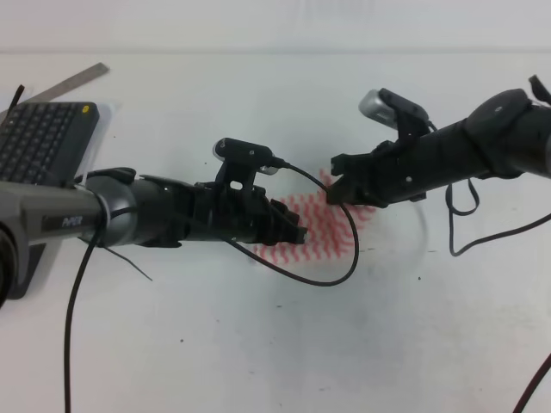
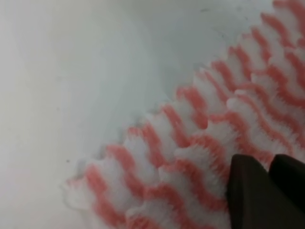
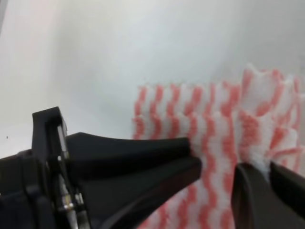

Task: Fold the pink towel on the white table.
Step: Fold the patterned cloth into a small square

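Observation:
The pink towel (image 1: 325,225), striped pink-red and white, lies near the middle of the white table (image 1: 258,344), partly under both arms. My left gripper (image 1: 301,234) reaches in from the left and is shut over the towel, well in from its left edge. In the left wrist view its dark fingertips (image 2: 248,191) sit close together on an upper layer of the pink towel (image 2: 190,157). My right gripper (image 1: 334,188) is shut on the far right edge. In the right wrist view, the towel (image 3: 214,129) bunches up at its fingertips (image 3: 252,195), with the left gripper (image 3: 196,160) alongside.
A black keyboard (image 1: 39,142) lies at the left edge of the table, with a metal ruler (image 1: 73,82) behind it. A black cable (image 1: 344,258) loops from the left wrist over the towel. Another cable (image 1: 469,232) hangs off the right arm.

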Controlling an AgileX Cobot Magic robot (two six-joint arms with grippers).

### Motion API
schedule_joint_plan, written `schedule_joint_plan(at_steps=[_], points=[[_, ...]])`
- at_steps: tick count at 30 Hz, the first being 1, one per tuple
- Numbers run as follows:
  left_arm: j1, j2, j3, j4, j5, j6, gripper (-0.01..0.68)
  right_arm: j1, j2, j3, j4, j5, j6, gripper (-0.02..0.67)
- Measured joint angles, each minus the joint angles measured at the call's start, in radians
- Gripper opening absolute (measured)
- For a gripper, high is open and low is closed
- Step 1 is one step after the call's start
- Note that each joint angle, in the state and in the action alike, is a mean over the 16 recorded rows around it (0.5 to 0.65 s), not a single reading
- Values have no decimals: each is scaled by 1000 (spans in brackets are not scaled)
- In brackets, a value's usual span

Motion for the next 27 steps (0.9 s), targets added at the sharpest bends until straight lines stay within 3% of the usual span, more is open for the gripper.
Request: schedule_joint_plan(at_steps=[16,27], points=[[0,-48,2,10,25,85,9,37,1,0,32,-57,-9,0],[0,-98,39,111,24,-8,9,37,1,0,34,-61,-8,-1]])
